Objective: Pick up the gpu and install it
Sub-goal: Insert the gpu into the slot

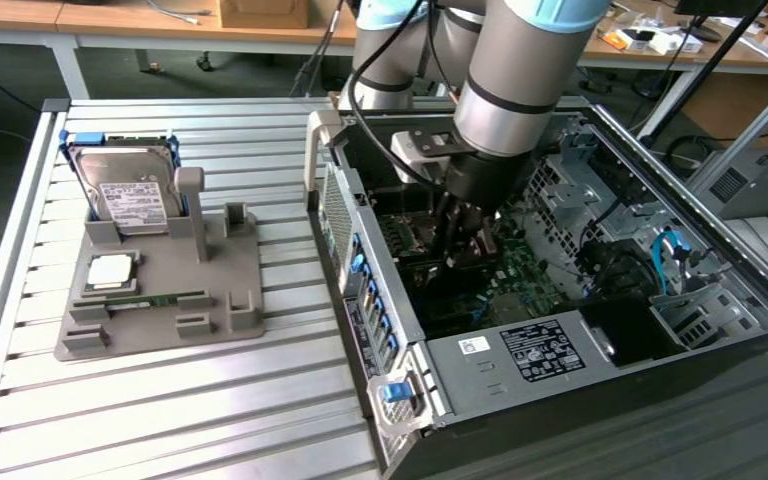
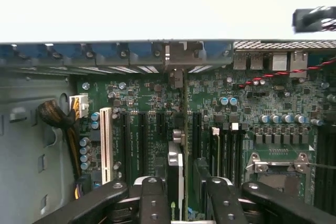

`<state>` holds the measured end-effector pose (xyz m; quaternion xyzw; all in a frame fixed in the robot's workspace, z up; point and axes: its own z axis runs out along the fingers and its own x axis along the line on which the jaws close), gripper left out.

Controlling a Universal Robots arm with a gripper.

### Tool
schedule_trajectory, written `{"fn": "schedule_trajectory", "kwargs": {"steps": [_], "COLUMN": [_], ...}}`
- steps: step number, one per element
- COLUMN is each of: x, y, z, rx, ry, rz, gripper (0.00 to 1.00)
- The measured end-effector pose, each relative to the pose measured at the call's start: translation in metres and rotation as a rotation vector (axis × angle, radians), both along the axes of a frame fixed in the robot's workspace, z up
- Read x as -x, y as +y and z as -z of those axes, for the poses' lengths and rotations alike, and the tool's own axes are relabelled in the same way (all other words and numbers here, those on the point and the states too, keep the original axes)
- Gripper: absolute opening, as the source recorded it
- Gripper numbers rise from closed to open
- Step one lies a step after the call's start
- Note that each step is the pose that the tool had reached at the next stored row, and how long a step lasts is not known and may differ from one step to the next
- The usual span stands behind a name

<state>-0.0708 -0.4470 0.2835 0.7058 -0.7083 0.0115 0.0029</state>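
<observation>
The gpu [image 2: 177, 166] stands on edge in a motherboard slot inside the open computer case [image 1: 704, 250], its thin dark card running up to the rear bracket area. My gripper [image 2: 181, 188] straddles it, one finger [image 2: 152, 198] on each side. The jaws are open, with a small gap between each finger and the card. In the exterior view the gripper [image 1: 468, 245] reaches straight down into the case over the green motherboard [image 1: 524, 270], and it hides most of the card there.
On the slatted table at the exterior view's left sits a grey fixture [image 1: 157, 290] with a silver hard drive [image 1: 128, 195], a processor chip [image 1: 108, 272] and a green memory stick [image 1: 144, 300]. Near the gripper are a white slot [image 2: 106, 142], cables [image 2: 58, 116] and the processor socket [image 2: 278, 163].
</observation>
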Motion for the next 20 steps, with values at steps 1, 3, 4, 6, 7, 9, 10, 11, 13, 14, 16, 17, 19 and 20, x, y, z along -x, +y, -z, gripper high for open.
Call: {"fn": "schedule_trajectory", "kwargs": {"steps": [1, 3, 4, 6, 7, 9, 10, 11, 13, 14, 16, 17, 19, 20], "x": [0.0, 0.0, 0.0, 0.0, 0.0, -0.004, -0.009, -0.013, -0.022, -0.027, -0.036, -0.046, -0.056, -0.06], "y": [0.0006, 0.0016, 0.002, 0.0021, 0.0021, 0.0021, 0.0021, 0.0021, 0.0021, 0.0021, 0.0021, 0.0021, 0.0021, 0.0021], "z": [-0.002, -0.0055, -0.0068, -0.0076, -0.0076, -0.0078, -0.0076, -0.0073, -0.0064, -0.006, -0.0053, -0.0046, -0.0039, -0.0036], "rx": [0.0013, 0.0044, 0.006, 0.0075, 0.0091, 0.0121, 0.0119, 0.0119, 0.0118, 0.0118, 0.0117, 0.0119, 0.012, 0.012], "ry": [-0.0001, -0.0001, -0.0001, -0.0002, -0.0003, 0.0029, 0.007, 0.0111, 0.019, 0.0232, 0.0313, 0.0396, 0.0479, 0.0514], "rz": [0.0, 0.0, 0.0, -0.001, -0.001, -0.002, -0.003, -0.003, -0.003, -0.003, -0.003, -0.003, -0.003, -0.003], "gripper": [0.35, 0.33, 0.27, 0.2, 0.2, 0.11, 0.11, 0.11, 0.11, 0.11, 0.11, 0.11, 0.11, 0.11]}}
